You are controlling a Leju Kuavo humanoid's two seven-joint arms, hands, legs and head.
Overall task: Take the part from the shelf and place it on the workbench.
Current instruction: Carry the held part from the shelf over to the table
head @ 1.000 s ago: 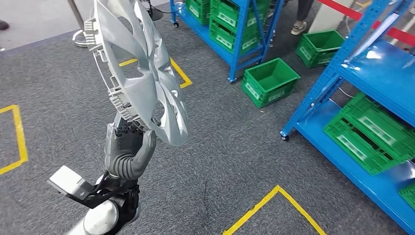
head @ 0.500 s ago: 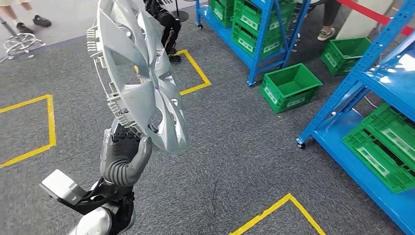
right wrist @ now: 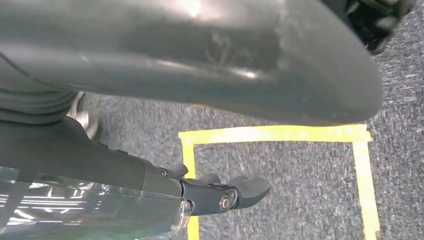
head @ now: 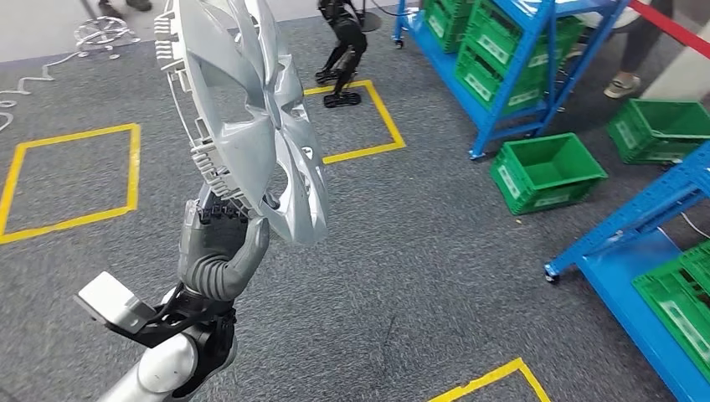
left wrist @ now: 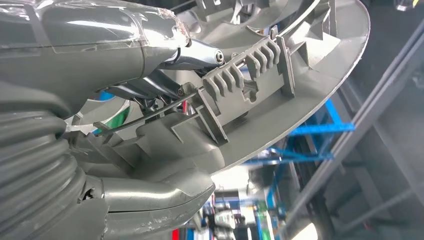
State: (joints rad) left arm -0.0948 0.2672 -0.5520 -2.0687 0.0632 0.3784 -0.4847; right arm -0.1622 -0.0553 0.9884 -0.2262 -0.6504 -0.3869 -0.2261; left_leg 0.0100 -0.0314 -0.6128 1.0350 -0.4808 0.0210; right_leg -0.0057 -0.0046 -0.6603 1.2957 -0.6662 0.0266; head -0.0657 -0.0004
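- The left hand (head: 219,243) grips the lower rim of a silver wheel cover (head: 251,126), fingers curled over the ribbed back edge and the thumb pressed on the other face.
- The wheel cover stands nearly upright and edge-on above the hand, raised clear of the grey carpet (head: 419,268); it rests on no shelf or bench.
- In the left wrist view, the hand (left wrist: 100,165) clamps the cover's rim (left wrist: 300,100) beside a comb-like clip moulding.
- The right hand (right wrist: 220,192) hangs above the carpet with its fingers held out nearly straight and nothing in them; it is open.
- Yellow tape (right wrist: 280,134) marks a square on the carpet under the right hand.
- Blue shelves (head: 511,50) near the far right edge of the carpet carry green crates; two more green crates (head: 546,172) sit on the carpet beside them.
- Another blue shelf (head: 645,276) with a green crate stands at the right edge.
- A dark legged machine (head: 342,50) stands at the far side of a yellow taped square.
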